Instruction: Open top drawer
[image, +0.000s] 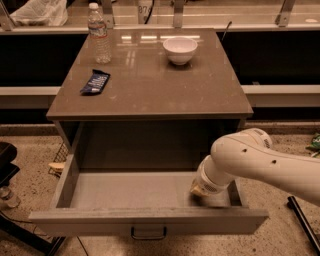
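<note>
The top drawer (145, 220) stands pulled far out from the grey cabinet, and its deep plain grey inside (130, 189) holds nothing. A small black loop handle (148, 232) sits at the centre of its front. My white arm (260, 160) comes in from the right and bends down into the drawer. My gripper (196, 190) is low inside the drawer's right front corner, just behind the front panel, mostly hidden by the wrist. The lower drawer is hidden behind the open front.
On the cabinet top (150, 95) stand a water bottle (100, 34) at the back left, a white bowl (180, 49) at the back and a blue snack packet (95, 82) at the left. A black rod (302, 225) lies on the floor at the right. Dark gear (7, 165) stands at the left.
</note>
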